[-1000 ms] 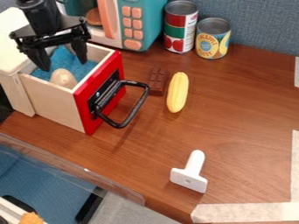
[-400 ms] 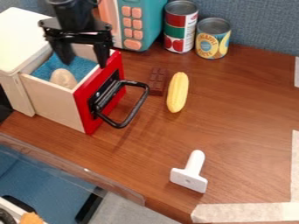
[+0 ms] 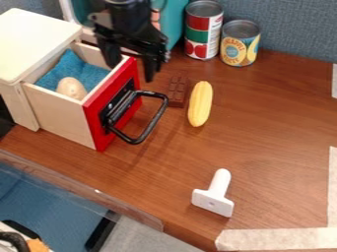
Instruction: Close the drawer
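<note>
Black two-finger gripper has shifted rightward from over the open interior of the red-fronted, pale wooden drawer to the far upper corner of its front. Fingers well parted, grip empty; contact with the front cannot be determined. Drawer extends from the cream box-shaped cabinet, black looped handle outward, blue cloth inside.

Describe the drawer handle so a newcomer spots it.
Find the pale box at the view's upper left; its drawer is open, with a red front. The handle is the black loop jutting from that front, whereas the chocolate bar and yellow corn lie loose.
</note>
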You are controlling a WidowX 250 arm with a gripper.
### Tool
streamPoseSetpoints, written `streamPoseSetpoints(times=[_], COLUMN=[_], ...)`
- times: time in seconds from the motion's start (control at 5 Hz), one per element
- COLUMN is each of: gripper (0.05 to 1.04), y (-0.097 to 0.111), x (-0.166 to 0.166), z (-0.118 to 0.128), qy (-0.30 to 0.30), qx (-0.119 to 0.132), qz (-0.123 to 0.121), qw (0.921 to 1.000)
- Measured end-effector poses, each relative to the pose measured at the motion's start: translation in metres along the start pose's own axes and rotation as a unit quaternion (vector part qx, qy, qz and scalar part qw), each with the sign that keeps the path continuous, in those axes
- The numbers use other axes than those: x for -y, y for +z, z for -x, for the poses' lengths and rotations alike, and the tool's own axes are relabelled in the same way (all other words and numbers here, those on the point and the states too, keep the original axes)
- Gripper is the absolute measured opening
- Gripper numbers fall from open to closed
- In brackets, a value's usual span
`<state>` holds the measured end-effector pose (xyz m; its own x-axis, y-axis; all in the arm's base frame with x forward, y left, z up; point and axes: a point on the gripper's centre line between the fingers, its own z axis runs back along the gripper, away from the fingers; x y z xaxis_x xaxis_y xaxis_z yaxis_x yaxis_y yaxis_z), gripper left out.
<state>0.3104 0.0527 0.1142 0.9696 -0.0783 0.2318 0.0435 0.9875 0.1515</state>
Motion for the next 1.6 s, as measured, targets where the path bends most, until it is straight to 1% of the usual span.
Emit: streamPoseSetpoints(times=[0.2,0.4,0.6,0.8,1.0,1.2,1.4,1.6], gripper=[1.000,1.000,1.000,1.000,1.000,1.000,1.000,1.000], y=[0.000,-0.010,-0.011,-0.026,-0.038,-0.048,-0.056,-0.067], x=[0.035,0.050,0.063,0.066,0.070,0.071,0.073,0.068], z=[-0.008,-0.003,-0.003,0.004,0.008,0.010,0.016,0.025], qy=[-0.099,-0.186,-0.268,-0.332,-0.388,-0.414,-0.425,-0.437], qx=[0.024,0.044,0.068,0.074,0.077,0.076,0.074,0.073], qz=[0.006,0.044,0.074,0.113,0.132,0.136,0.137,0.146], qw=[0.9948,0.9805,0.9580,0.9336,0.9091,0.8970,0.8918,0.8846])
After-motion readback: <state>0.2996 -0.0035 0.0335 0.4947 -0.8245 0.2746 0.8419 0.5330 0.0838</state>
